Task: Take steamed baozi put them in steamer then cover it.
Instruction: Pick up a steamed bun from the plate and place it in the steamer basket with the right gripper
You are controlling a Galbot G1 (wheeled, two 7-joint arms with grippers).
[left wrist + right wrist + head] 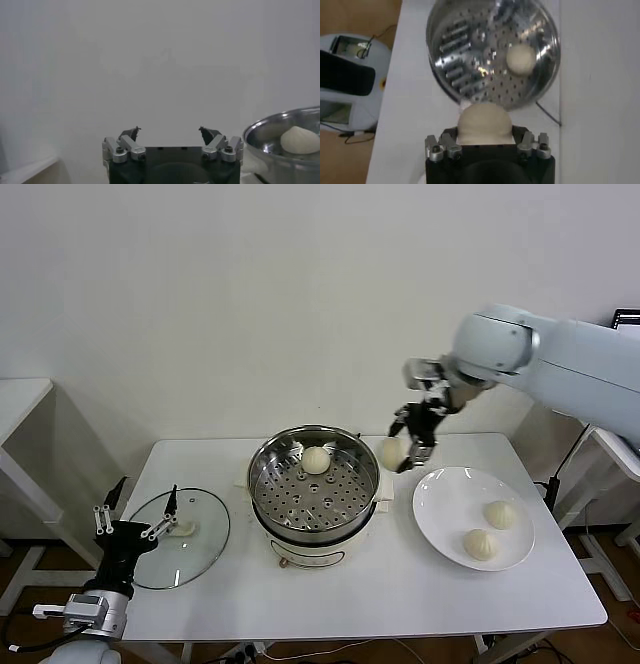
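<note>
My right gripper (405, 450) is shut on a cream-white baozi (392, 452) and holds it in the air just right of the steamer's rim, between steamer and plate. The baozi fills the jaws in the right wrist view (484, 123). The shiny steel steamer (262, 467) stands mid-table with one baozi (316, 460) on the far side of its perforated tray; that view also shows it (522, 58). Two more baozi (499, 515) (481, 544) lie on the white plate (432, 509). The glass cover (205, 547) lies flat at the left. My left gripper (134, 517) is open and empty above the cover's near-left edge.
The white table (380, 594) carries everything. A white wall stands behind it. Another white table edge (20, 399) is at the far left. The steamer's rim and its baozi show at the side of the left wrist view (300, 140).
</note>
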